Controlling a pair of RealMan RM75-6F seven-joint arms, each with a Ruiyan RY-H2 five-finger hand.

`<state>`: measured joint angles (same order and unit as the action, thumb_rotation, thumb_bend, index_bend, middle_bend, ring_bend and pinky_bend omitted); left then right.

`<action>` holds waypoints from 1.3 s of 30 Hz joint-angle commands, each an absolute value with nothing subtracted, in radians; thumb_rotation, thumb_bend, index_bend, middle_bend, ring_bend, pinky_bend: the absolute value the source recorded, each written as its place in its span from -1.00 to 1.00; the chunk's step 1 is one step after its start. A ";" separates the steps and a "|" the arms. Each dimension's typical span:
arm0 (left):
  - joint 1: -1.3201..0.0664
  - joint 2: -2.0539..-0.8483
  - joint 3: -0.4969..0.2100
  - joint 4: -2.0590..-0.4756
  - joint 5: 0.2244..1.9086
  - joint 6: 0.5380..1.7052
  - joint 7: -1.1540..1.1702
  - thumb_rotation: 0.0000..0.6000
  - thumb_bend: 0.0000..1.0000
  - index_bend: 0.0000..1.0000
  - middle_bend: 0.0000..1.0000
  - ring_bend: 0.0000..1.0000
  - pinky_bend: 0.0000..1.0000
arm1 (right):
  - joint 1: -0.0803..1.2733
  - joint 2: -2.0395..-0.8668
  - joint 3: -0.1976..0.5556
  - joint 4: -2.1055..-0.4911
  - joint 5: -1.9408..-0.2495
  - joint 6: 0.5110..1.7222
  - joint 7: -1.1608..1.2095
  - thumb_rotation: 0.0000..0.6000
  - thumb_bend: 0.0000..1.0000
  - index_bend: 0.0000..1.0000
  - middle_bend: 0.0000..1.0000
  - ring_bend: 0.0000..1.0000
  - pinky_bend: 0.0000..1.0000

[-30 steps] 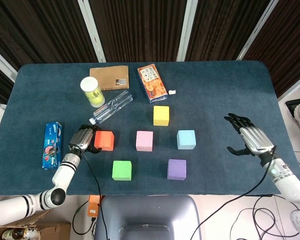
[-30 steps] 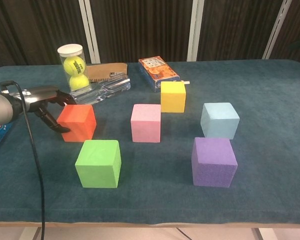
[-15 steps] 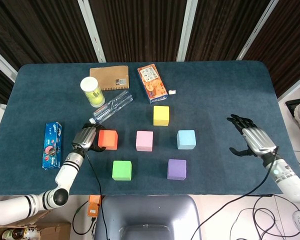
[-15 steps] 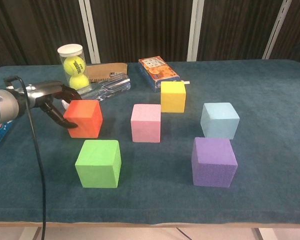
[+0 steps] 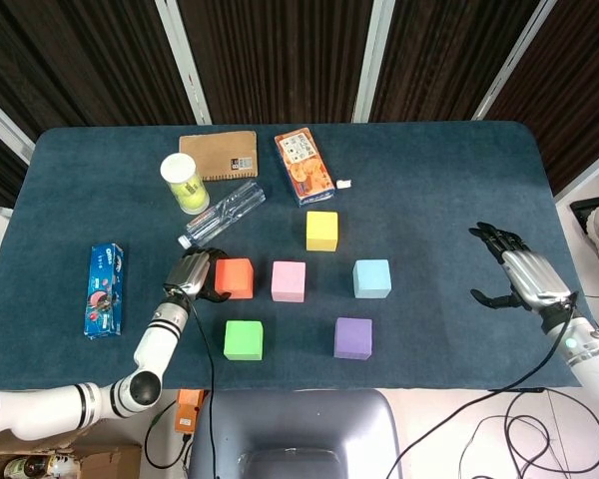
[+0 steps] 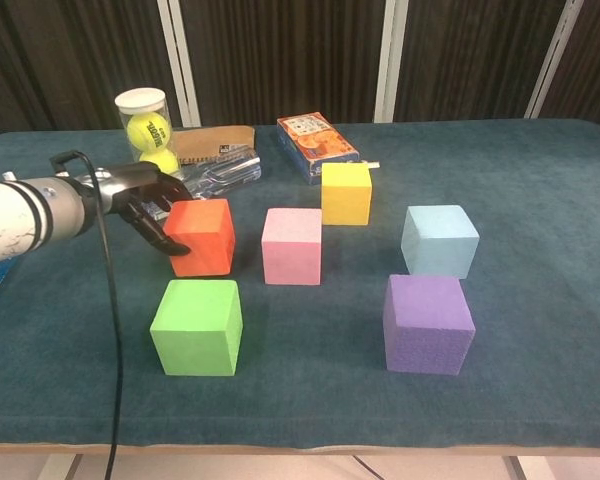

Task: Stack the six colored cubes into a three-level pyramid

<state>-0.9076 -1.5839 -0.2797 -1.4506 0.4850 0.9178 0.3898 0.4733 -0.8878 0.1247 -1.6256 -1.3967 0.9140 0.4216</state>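
Six cubes rest separately on the blue table, none stacked. My left hand (image 5: 192,274) (image 6: 145,195) grips the red cube (image 5: 234,278) (image 6: 200,236) from its left side, thumb on the near face and fingers behind. A small gap separates the red cube from the pink cube (image 5: 289,281) (image 6: 292,245) to its right. Behind stands the yellow cube (image 5: 321,231) (image 6: 346,193), and the light blue cube (image 5: 371,278) (image 6: 439,241) sits right. The green cube (image 5: 244,340) (image 6: 197,326) and the purple cube (image 5: 352,338) (image 6: 428,323) are nearest me. My right hand (image 5: 519,277) hovers open at the far right.
At the back left are a tennis ball can (image 5: 184,183) (image 6: 147,133), a lying plastic bottle (image 5: 225,215), a brown notebook (image 5: 220,155) and an orange snack box (image 5: 303,167). A blue cookie pack (image 5: 105,289) lies by the left edge.
My left hand has slid the red cube rightward toward the pink cube. My right hand has drifted further right, toward the table edge.
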 commanded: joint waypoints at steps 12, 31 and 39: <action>-0.960 -1.649 -0.303 -1.406 0.408 0.910 0.422 1.00 -0.45 0.07 -0.47 -0.65 -0.80 | 0.446 -0.829 0.102 -1.585 -1.485 0.965 0.603 1.00 -0.57 -1.00 -1.00 -1.00 -1.00; -0.961 -1.630 -0.281 -1.426 0.416 0.894 0.431 1.00 -0.65 -0.25 -0.47 -0.65 -0.80 | 0.455 -0.834 0.096 -1.582 -1.477 0.961 0.598 1.00 -0.57 -1.00 -1.00 -1.00 -1.00; -0.961 -1.636 -0.279 -1.414 0.430 0.896 0.421 1.00 -0.76 -0.30 -0.47 -0.65 -0.80 | 0.455 -0.832 0.093 -1.583 -1.474 0.961 0.595 1.00 -0.57 -1.00 -1.00 -1.00 -1.00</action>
<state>-0.9608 -1.6359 -0.2794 -1.4141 0.4293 0.8962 0.4214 0.4550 -0.8318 0.0927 -1.5827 -1.4742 0.9606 0.5952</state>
